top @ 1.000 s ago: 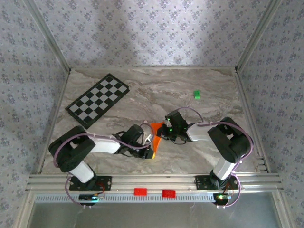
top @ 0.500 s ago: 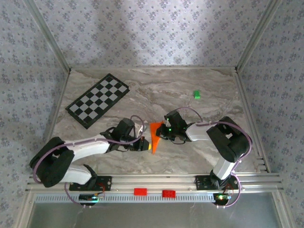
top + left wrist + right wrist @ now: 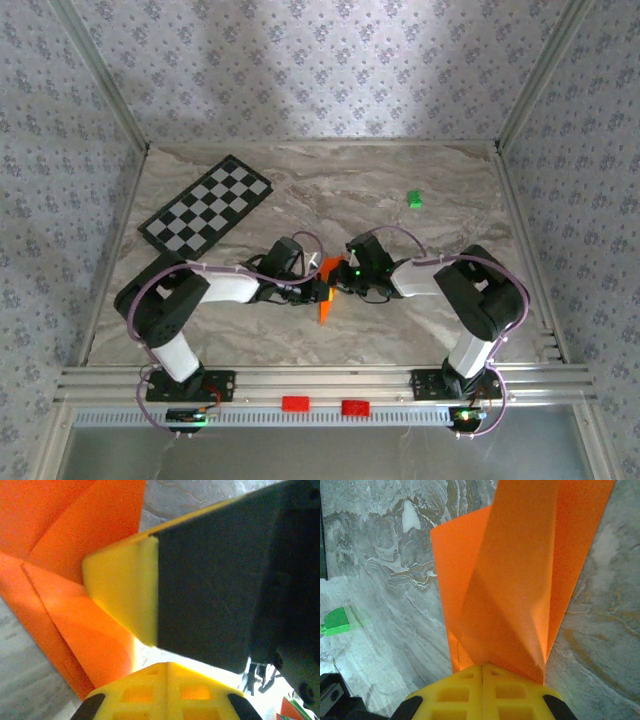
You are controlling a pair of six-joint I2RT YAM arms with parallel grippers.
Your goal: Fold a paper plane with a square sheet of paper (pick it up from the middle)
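Mid-table, about 7 o'clock from the green block (image 3: 413, 199), the orange paper (image 3: 324, 305), part-folded to a wedge, seems pinched by the right gripper (image 3: 341, 284) while the left gripper (image 3: 317, 291) is shut at it, grip unclear; a wing fold looks underway, needing a pressed crease next.

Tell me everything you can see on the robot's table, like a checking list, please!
Surface: grey marble-patterned tabletop, flat, no spills seen.
Job's things: bright orange folded paper sheet, creased, held at the table's middle.
Clutter: black-and-white checkered board far left; small green block far right; two red pieces on the metal front rail.
Grippers: right gripper shut on the paper; left gripper shut beside it, pinch unclear.
Cables: purple cables looped along both arms.
Surroundings: floral wallpapered walls.
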